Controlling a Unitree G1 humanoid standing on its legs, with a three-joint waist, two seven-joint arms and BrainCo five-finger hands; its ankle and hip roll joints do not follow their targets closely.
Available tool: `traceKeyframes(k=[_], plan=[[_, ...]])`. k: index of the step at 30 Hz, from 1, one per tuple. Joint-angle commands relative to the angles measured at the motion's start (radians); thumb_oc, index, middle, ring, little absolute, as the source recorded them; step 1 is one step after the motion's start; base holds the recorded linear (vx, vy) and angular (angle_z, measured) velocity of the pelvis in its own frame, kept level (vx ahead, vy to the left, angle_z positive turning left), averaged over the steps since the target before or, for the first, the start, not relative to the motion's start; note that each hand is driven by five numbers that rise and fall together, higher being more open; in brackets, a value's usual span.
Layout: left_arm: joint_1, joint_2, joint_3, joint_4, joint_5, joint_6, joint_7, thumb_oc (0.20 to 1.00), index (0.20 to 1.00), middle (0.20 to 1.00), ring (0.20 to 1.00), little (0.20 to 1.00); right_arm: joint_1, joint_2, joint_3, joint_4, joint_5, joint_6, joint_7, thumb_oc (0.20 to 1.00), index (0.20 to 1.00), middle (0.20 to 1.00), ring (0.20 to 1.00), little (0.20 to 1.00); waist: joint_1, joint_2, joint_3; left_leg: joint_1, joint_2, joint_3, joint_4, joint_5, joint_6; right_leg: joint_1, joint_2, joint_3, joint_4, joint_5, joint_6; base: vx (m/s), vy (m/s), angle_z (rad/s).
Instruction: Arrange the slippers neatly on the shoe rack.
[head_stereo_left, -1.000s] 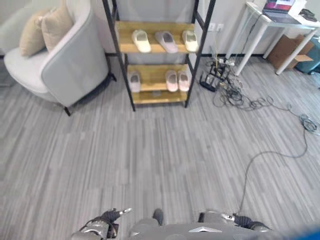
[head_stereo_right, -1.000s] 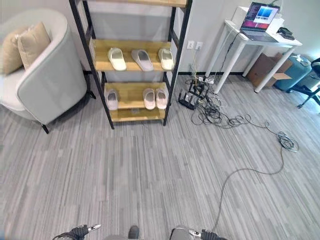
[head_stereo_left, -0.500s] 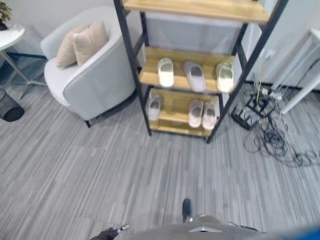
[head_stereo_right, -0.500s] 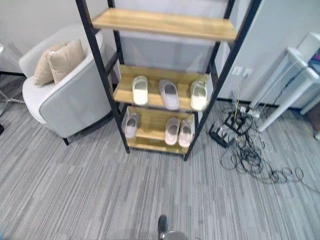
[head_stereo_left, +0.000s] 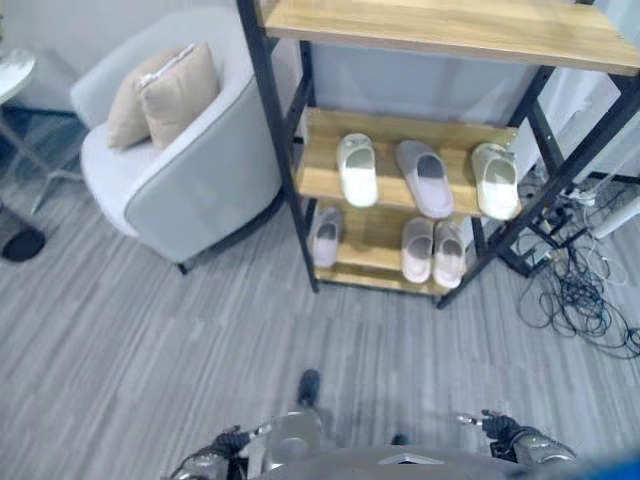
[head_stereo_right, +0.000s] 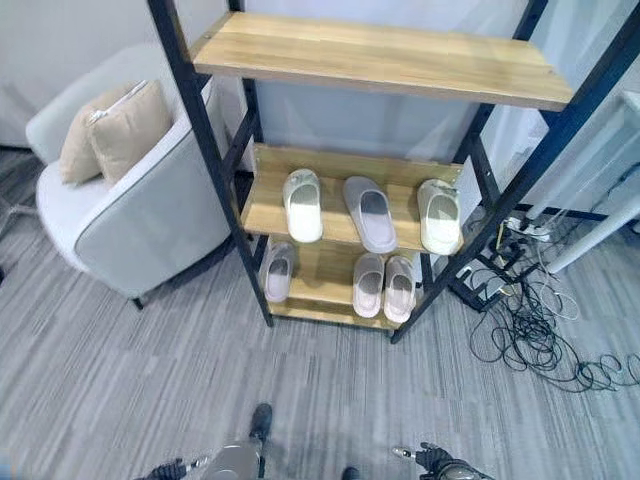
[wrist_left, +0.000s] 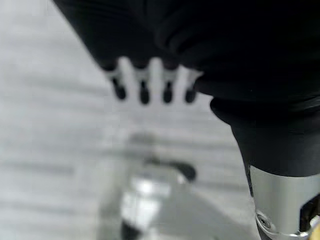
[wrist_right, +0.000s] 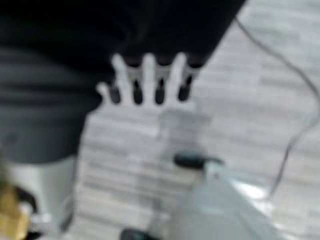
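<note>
The shoe rack (head_stereo_left: 283, 150) has a black frame and wooden shelves and stands straight ahead. On its middle shelf lie a cream slipper (head_stereo_left: 357, 170), a grey slipper (head_stereo_left: 424, 179) and another cream slipper (head_stereo_left: 496, 180), toes towards me. The lower shelf holds a single pale slipper (head_stereo_left: 326, 235) at the left and a pink pair (head_stereo_left: 432, 250) side by side at the right. The top shelf (head_stereo_left: 450, 25) is bare. My left hand (head_stereo_left: 222, 443) and right hand (head_stereo_left: 497, 424) hang low at the bottom of the view, far from the rack. Both are open with straight fingers (wrist_left: 142, 85) (wrist_right: 147, 82) and hold nothing.
A grey armchair (head_stereo_left: 190, 190) with two beige cushions (head_stereo_left: 165, 95) stands close to the rack's left side. A tangle of cables (head_stereo_left: 590, 300) lies on the floor to the right. A small round table (head_stereo_left: 15, 75) is at the far left. Grey plank floor (head_stereo_left: 150, 340) lies between me and the rack.
The camera has moved closer to the rack, which now looms larger. My right hand has come back into clear sight at the bottom. The slippers lie where they were.
</note>
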Motion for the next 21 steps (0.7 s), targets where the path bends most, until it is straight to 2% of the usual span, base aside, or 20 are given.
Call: traceKeyframes(k=[1,6,9,11,12,13,14,15,18,21], plan=[[-0.032,0.014,0.034,0.046,0.021,-0.01,0.022,1.0,1.0,1.0,1.0,1.0,0.004,-0.047,0.022,-0.002,-0.029,-0.005,-0.015,1.0,1.0,1.0,1.0,1.0,0.024,0.001,-0.055,-0.014,0.027,-0.07,0.089,-0.05,-0.042,-0.067,0.073,0.029,0.094,0.015,0.035,0.18,0.121,-0.31],[-0.052,-0.004,0.002,-0.005,0.034,-0.027,0.033,1.0,1.0,1.0,1.0,1.0,0.016,-0.018,0.036,-0.001,-0.04,0.001,-0.009,1.0,1.0,1.0,1.0,1.0,0.017,0.01,-0.077,0.029,0.008,-0.039,0.068,-0.08,-0.018,-0.067,0.043,0.046,0.069,0.033,0.06,0.09,0.078,-0.13],[-0.063,-0.023,-0.041,-0.03,0.067,-0.028,0.039,1.0,1.0,1.0,1.0,1.0,0.03,-0.009,0.049,0.007,-0.061,0.004,-0.01,1.0,1.0,1.0,1.0,1.0,0.014,0.016,-0.073,0.032,-0.004,-0.04,0.081,-0.097,-0.003,-0.093,0.044,0.059,0.123,0.034,0.072,0.0,-0.004,-0.22],[-0.066,-0.045,-0.076,-0.038,0.097,-0.036,0.05,1.0,1.0,1.0,1.0,1.0,0.032,-0.008,0.058,-0.005,-0.079,0.004,-0.014,1.0,1.0,1.0,1.0,1.0,0.008,0.028,-0.057,0.037,-0.008,-0.031,0.091,-0.116,0.001,-0.132,0.008,0.056,0.133,0.07,0.083,-0.03,-0.162,-0.28],[-0.068,-0.047,-0.07,-0.041,0.083,-0.037,0.049,1.0,1.0,1.0,1.0,1.0,0.026,-0.012,0.058,-0.01,-0.077,0.003,-0.014,1.0,1.0,1.0,1.0,1.0,0.005,0.036,-0.049,0.039,0.002,-0.027,0.089,-0.114,-0.004,-0.161,-0.003,0.055,0.118,0.098,0.086,-0.05,-0.151,-0.31],[-0.068,-0.047,-0.07,-0.041,0.083,-0.037,0.049,1.0,1.0,1.0,1.0,1.0,0.026,-0.012,0.058,-0.01,-0.077,0.003,-0.014,1.0,1.0,1.0,1.0,1.0,0.005,0.036,-0.049,0.039,0.002,-0.027,0.089,-0.114,-0.004,-0.161,-0.003,0.055,0.118,0.098,0.086,-0.05,-0.351,-0.39],[-0.06,-0.053,-0.06,-0.031,0.069,-0.045,0.041,1.0,1.0,1.0,1.0,1.0,0.031,-0.014,0.052,-0.015,-0.075,-0.001,-0.013,1.0,1.0,1.0,1.0,1.0,-0.002,0.034,-0.038,0.052,0.029,-0.012,0.095,-0.13,-0.025,-0.172,-0.038,0.037,0.01,0.133,0.094,0.0,-0.364,-0.37],[-0.053,-0.056,-0.064,-0.03,0.078,-0.048,0.04,1.0,1.0,1.0,1.0,1.0,0.028,-0.021,0.044,-0.016,-0.069,-0.003,-0.013,1.0,1.0,1.0,1.0,1.0,0.0,0.03,-0.044,0.048,0.037,-0.009,0.097,-0.129,-0.033,-0.159,-0.04,0.027,-0.013,0.129,0.097,0.01,-0.444,-0.23],[-0.042,-0.072,-0.056,-0.018,0.07,-0.046,0.039,1.0,1.0,1.0,1.0,1.0,0.028,-0.04,0.039,-0.021,-0.063,-0.014,-0.021,1.0,1.0,1.0,1.0,1.0,-0.01,0.037,-0.048,0.042,0.076,-0.016,0.091,-0.097,-0.071,-0.129,-0.018,0.004,-0.037,0.111,0.084,0.01,-0.223,0.09],[-0.016,-0.08,-0.051,-0.004,0.084,-0.044,0.049,1.0,1.0,1.0,1.0,1.0,0.023,-0.054,0.033,-0.036,-0.055,-0.03,-0.048,1.0,1.0,1.0,1.0,1.0,-0.015,0.047,-0.061,0.073,0.103,-0.019,0.035,-0.067,-0.079,-0.09,0.009,-0.016,-0.069,0.102,0.077,0.05,-0.138,0.28]])
